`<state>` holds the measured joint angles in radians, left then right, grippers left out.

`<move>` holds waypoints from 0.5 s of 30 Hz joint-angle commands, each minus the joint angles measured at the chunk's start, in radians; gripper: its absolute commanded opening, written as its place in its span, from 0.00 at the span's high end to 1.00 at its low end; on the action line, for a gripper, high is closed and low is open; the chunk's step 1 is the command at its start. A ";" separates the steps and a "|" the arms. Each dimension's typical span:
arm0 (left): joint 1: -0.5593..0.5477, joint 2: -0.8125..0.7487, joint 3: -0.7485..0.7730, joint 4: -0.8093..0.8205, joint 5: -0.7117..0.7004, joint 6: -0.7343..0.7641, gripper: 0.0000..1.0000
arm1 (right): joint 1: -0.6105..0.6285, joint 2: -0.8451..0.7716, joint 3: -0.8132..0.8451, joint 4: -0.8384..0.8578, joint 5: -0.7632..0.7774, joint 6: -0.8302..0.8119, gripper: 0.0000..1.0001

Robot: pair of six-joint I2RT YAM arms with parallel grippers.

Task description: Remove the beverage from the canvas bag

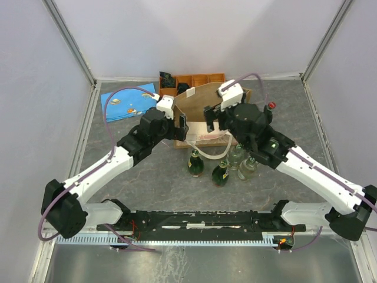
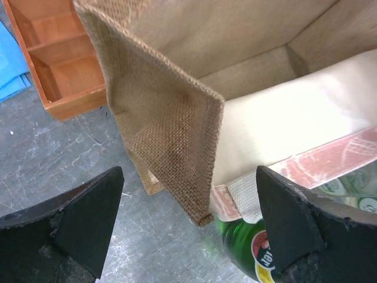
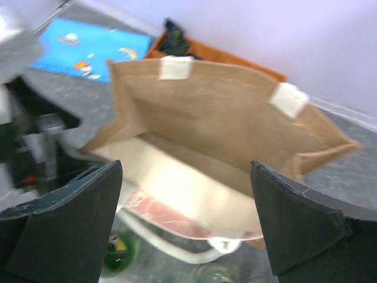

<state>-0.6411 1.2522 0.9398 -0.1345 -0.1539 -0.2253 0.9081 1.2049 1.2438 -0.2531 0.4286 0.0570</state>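
Spread wide and holding nothing, the left gripper [image 2: 188, 177] and right gripper [image 3: 185, 165] were poised at the open canvas bag [image 1: 200, 103] — the beverage bottles [image 1: 220, 174], stood just before it, could be toppled by a low arm sweep or the slack bag sagging.

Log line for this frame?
left end effector: open, at bag corner | right end effector: open, facing bag mouth | bag: no bottle seen inside | bottles: at least five upright beside bag
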 commanded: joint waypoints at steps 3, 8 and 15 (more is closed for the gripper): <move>0.001 -0.100 0.090 -0.014 -0.013 0.043 0.01 | -0.159 -0.063 0.046 -0.054 0.105 -0.002 0.03; 0.014 -0.121 0.172 -0.063 -0.109 0.059 0.01 | -0.315 -0.092 0.039 -0.103 0.149 0.033 0.02; 0.311 -0.144 0.186 -0.059 0.028 0.010 0.01 | -0.536 -0.159 0.002 -0.114 0.131 0.102 0.01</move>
<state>-0.5182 1.1374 1.1042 -0.2001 -0.2256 -0.2066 0.4625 1.1072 1.2507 -0.3782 0.5446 0.1085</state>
